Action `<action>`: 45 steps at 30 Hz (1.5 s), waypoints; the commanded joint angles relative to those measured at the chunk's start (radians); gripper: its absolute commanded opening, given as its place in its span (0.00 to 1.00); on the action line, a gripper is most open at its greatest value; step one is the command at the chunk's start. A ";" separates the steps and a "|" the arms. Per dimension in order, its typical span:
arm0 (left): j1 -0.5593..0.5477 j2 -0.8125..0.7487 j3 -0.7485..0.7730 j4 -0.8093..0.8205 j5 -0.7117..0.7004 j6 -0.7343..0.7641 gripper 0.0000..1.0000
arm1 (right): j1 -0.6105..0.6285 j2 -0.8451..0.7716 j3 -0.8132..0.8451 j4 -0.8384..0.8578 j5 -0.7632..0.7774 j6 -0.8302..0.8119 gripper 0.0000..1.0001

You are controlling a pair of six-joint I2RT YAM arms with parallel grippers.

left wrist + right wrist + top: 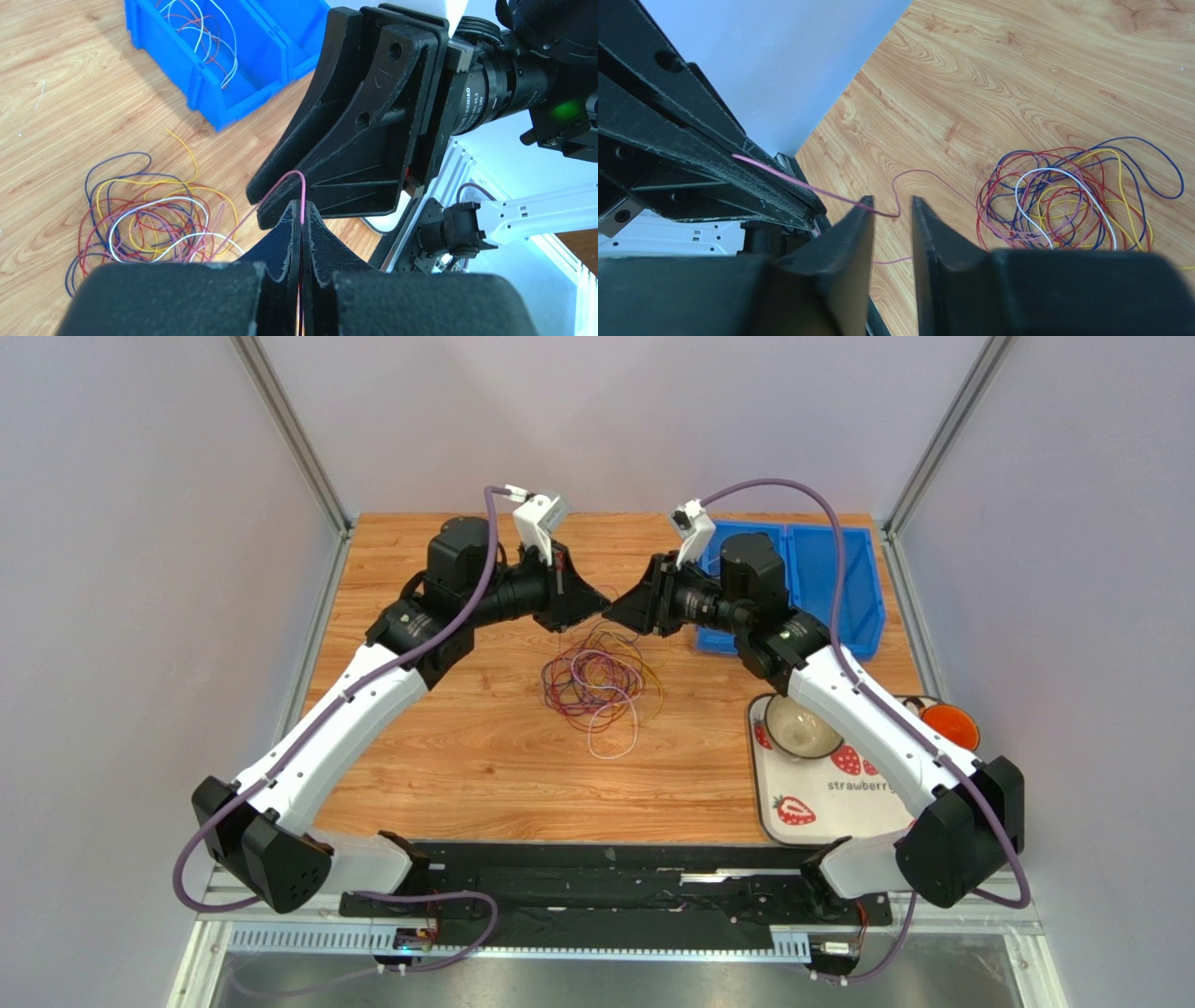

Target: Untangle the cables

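Note:
The cables (pixel 603 683) lie as a loose tangle of red, purple, yellow, blue and white loops in the middle of the table, also seen in the left wrist view (pixel 147 217) and the right wrist view (pixel 1074 196). My left gripper (pixel 302 210) is shut on one pink cable (pixel 298 178), lifted clear of the pile. My right gripper (pixel 892 203) faces it tip to tip, jaws a narrow gap apart. The pink cable (pixel 808 187) runs from the left gripper across the right gripper's left fingertip (pixel 864 206) and bends inside the gap. From above, both grippers (pixel 596 602) (pixel 627 609) meet just beyond the pile.
A blue bin (pixel 842 588) at the back right holds a few loose wires (pixel 203 35). A strawberry-printed tray (pixel 828 805) at the right front carries a bowl (pixel 802 728), with an orange cup (pixel 951 724) beside it.

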 commanded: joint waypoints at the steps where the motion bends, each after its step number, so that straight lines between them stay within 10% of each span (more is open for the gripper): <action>1: -0.006 -0.040 -0.015 0.025 0.020 0.008 0.00 | 0.011 -0.002 0.044 0.061 -0.025 -0.004 0.19; 3: -0.006 -0.043 -0.026 0.026 0.015 0.009 0.00 | 0.011 -0.004 0.047 0.052 -0.022 -0.007 0.01; 9: -0.006 -0.057 -0.075 0.052 0.008 0.009 0.01 | 0.011 -0.048 0.099 -0.028 0.031 -0.045 0.00; 17: -0.006 -0.080 -0.235 0.143 -0.067 0.002 0.51 | 0.007 -0.053 0.467 -0.336 0.244 -0.168 0.00; 32: -0.006 0.189 -0.443 0.500 -0.008 -0.087 0.50 | -0.010 0.073 1.112 -0.442 0.493 -0.258 0.00; 45: -0.121 0.243 -0.493 0.706 -0.121 -0.052 0.50 | -0.012 0.002 0.974 -0.363 0.541 -0.271 0.00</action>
